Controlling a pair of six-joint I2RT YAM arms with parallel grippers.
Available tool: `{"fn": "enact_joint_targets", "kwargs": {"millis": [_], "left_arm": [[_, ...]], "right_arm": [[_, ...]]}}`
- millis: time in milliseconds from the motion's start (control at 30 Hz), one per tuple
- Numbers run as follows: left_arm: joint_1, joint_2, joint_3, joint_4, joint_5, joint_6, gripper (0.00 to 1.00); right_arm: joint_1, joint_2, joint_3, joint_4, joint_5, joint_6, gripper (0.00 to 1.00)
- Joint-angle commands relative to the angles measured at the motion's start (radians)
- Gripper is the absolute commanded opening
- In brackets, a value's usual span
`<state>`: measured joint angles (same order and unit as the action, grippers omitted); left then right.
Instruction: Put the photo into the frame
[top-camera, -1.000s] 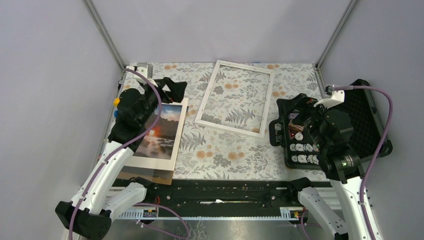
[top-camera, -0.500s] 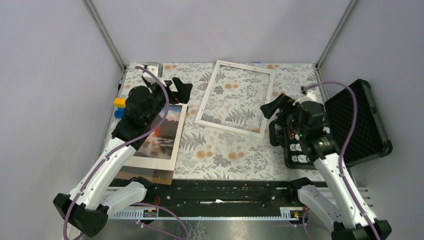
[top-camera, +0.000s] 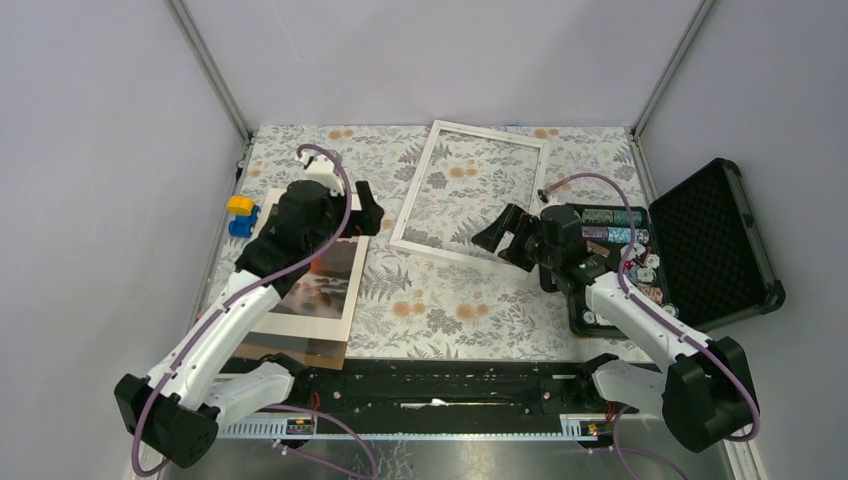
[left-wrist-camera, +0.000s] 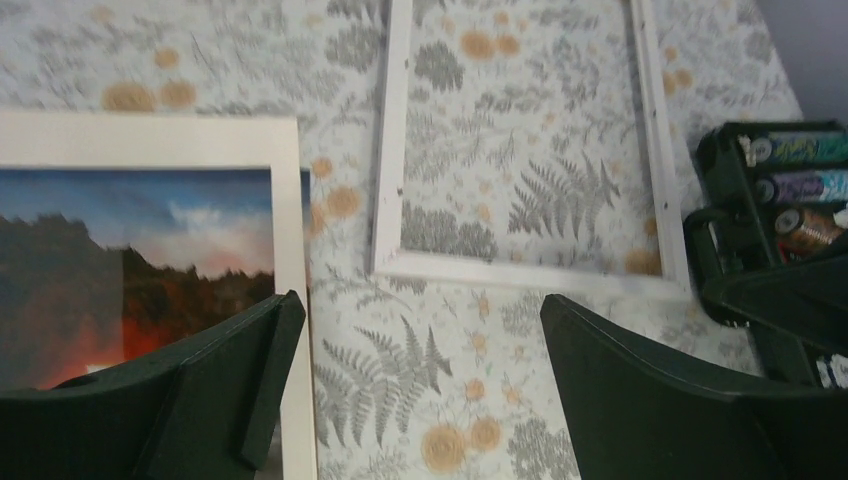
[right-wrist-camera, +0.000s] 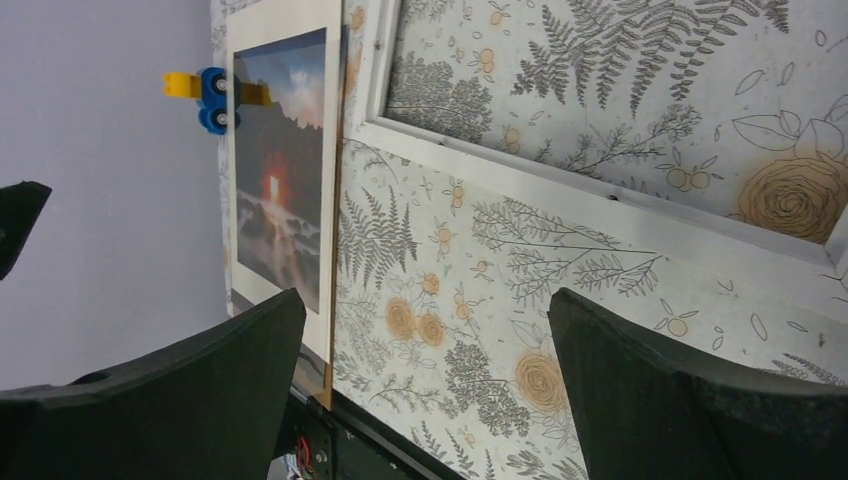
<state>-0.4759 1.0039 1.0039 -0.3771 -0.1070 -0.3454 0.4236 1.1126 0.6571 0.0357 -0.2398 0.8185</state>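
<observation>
Directions are read on the overhead view, with 12 o'clock at the table's far edge.

**Task items**
- One frame is lying flat on the floral tablecloth, toward 12 o'clock from the table's middle and turned slightly. Only the cloth is showing through its open centre.
- One photo is lying at 9 o'clock, near the frame but apart from it. It is showing through the window of one white mat. The mat is resting on one brown backing board, whose edge is sticking out at the 6 o'clock side.

**Other items**
- One black case is sitting at 3 o'clock with its lid open. It is holding rows of round pieces too small to identify.
- One small blue-and-yellow toy is lying at the table's 9 o'clock edge, just beside the mat.

**Grippers (two)**
- The left gripper is hovering over the mat's 1 o'clock corner. Its jaws are standing spread wide and gripping nothing. In the wrist view, one jaw is standing over the mat's right border and the other over bare cloth.
- The right gripper is hovering over the frame's 5 o'clock corner. Its jaws are spread wide and holding nothing, with only cloth showing between them. It is not touching the frame.
</observation>
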Motion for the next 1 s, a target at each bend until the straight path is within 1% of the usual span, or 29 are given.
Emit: {"fn": "enact_joint_targets", "kwargs": {"millis": [0,67,133,233,300,367,533,600,633,700,800,900,967], "left_arm": [[-0.001,0.058,0.0,-0.062,0.094,-0.089,0.99],[-0.001,0.133,0.029,-0.074,0.128,-0.107,0.99],[-0.001,0.228,0.082,-0.103,0.139,-0.115,0.99],[-0.001,0.396,0.191,-0.165,0.154,-0.112,0.99],[-0.002,0.496,0.272,-0.19,0.171,-0.106,0.99],[-0.003,0.584,0.344,-0.215,0.183,-0.092,0.99],[-0.004,0.765,0.532,-0.309,0.087,-0.05,0.99],[-0.004,0.794,0.555,-0.318,0.071,-0.036,0.99],[-0.004,0.798,0.554,-0.311,0.062,-0.032,0.99],[-0.004,0.801,0.534,-0.286,0.044,-0.024,0.99],[-0.003,0.807,0.514,-0.261,0.043,-0.011,0.99],[-0.002,0.815,0.507,-0.253,0.041,0.011,0.99],[0.0,0.806,0.492,-0.246,0.042,0.017,0.99]], "right_arm": [[0.006,0.03,0.026,-0.041,0.049,-0.073,1.0],[0.006,0.037,0.057,-0.162,0.125,-0.128,1.0],[0.006,0.038,0.085,-0.244,0.197,-0.174,1.0],[0.005,0.049,0.131,-0.361,0.311,-0.217,1.0],[0.003,0.076,0.163,-0.424,0.358,-0.24,1.0],[-0.002,0.099,0.191,-0.46,0.387,-0.244,1.0],[-0.021,0.166,0.237,-0.462,0.428,-0.2,1.0],[-0.031,0.22,0.273,-0.471,0.438,-0.184,0.98],[-0.035,0.247,0.289,-0.471,0.439,-0.186,0.96],[-0.039,0.303,0.32,-0.47,0.476,-0.183,0.92],[-0.066,0.396,0.379,-0.469,0.505,-0.19,0.9],[-0.092,0.503,0.441,-0.47,0.509,-0.195,0.75],[-0.101,0.561,0.473,-0.48,0.52,-0.196,0.72]]}}
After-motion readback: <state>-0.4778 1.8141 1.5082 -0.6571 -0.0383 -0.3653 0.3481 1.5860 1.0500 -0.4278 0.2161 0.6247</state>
